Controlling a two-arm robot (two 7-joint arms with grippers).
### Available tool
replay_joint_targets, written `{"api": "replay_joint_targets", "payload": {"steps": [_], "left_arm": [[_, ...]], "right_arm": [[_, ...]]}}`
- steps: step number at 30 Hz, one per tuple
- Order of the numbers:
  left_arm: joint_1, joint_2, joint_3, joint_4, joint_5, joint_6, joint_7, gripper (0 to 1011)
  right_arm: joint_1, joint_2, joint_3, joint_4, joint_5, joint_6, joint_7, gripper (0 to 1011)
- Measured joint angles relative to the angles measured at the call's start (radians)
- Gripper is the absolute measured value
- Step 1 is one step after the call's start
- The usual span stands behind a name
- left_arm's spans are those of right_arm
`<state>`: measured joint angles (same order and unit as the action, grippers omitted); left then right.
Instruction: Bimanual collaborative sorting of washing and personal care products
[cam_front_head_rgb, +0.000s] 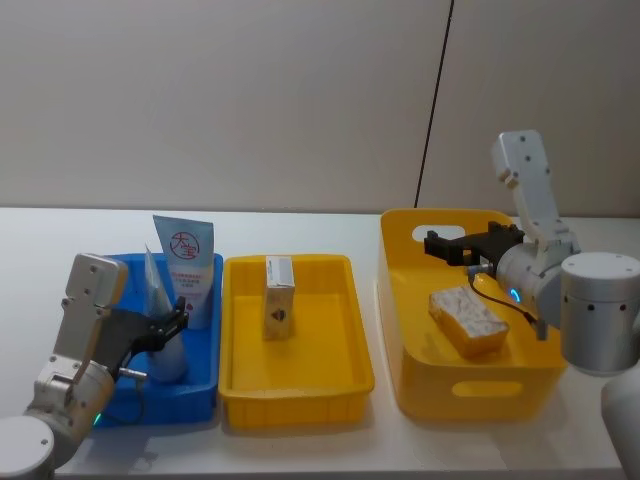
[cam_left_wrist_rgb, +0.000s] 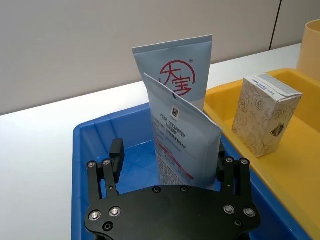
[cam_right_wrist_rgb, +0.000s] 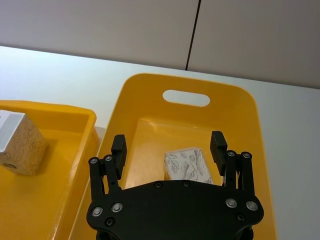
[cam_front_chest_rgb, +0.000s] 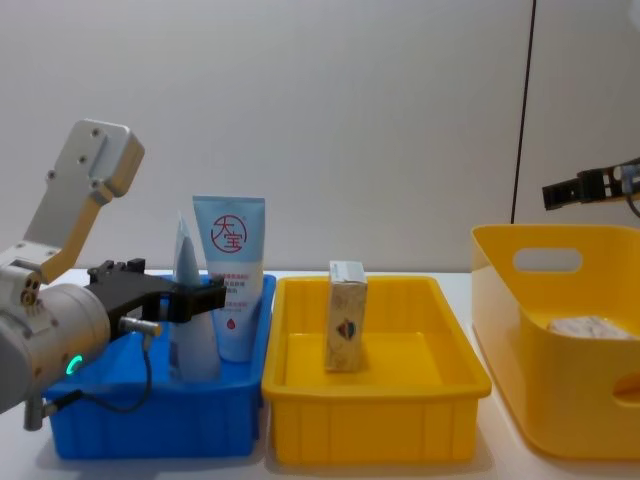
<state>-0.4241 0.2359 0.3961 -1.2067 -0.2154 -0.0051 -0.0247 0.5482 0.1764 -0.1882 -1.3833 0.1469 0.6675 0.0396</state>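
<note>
Two light blue tubes with red print stand in the blue tray (cam_front_head_rgb: 205, 392). My left gripper (cam_front_head_rgb: 170, 330) is open, its fingers on either side of the nearer tube (cam_left_wrist_rgb: 182, 145), with a gap on one side. The farther tube (cam_left_wrist_rgb: 175, 70) stands just behind it. One cream box (cam_front_head_rgb: 279, 298) stands upright in the low yellow tray (cam_front_head_rgb: 300, 388). Another cream box (cam_front_head_rgb: 467, 320) lies in the deep yellow basket (cam_front_head_rgb: 470, 392). Over that basket my right gripper (cam_right_wrist_rgb: 168, 141) hangs open, well above the lying box (cam_right_wrist_rgb: 187, 165), with nothing between its fingers.
The three containers sit side by side on a white table, blue at the left, basket at the right. A grey wall with a dark vertical seam stands behind. The basket has high walls with handle cut-outs (cam_right_wrist_rgb: 186, 97).
</note>
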Motion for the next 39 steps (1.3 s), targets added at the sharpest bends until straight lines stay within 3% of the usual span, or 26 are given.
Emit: {"api": "replay_joint_targets", "payload": {"steps": [2,9,21,24,25,39], "left_arm": [[-0.002,-0.001,0.0,0.003,0.001,0.0,0.0,1000],[-0.008,-0.003,0.0,0.014,0.006,-0.001,-0.001,849],[-0.013,-0.004,0.001,0.021,0.009,-0.002,-0.002,441],[-0.013,-0.004,0.001,0.022,0.009,-0.002,-0.002,381],[-0.014,-0.004,0.001,0.022,0.009,-0.002,-0.002,317],[-0.015,-0.005,0.0,0.024,0.01,-0.002,-0.002,238]], "right_arm": [[0.0,0.0,0.0,0.0,0.0,0.0,0.0,1002],[0.0,0.0,0.0,0.0,0.0,0.0,0.0,1002],[0.0,0.0,0.0,0.0,0.0,0.0,0.0,1002],[0.0,0.0,0.0,0.0,0.0,0.0,0.0,1002],[0.0,0.0,0.0,0.0,0.0,0.0,0.0,1002],[0.0,0.0,0.0,0.0,0.0,0.0,0.0,1002]]}}
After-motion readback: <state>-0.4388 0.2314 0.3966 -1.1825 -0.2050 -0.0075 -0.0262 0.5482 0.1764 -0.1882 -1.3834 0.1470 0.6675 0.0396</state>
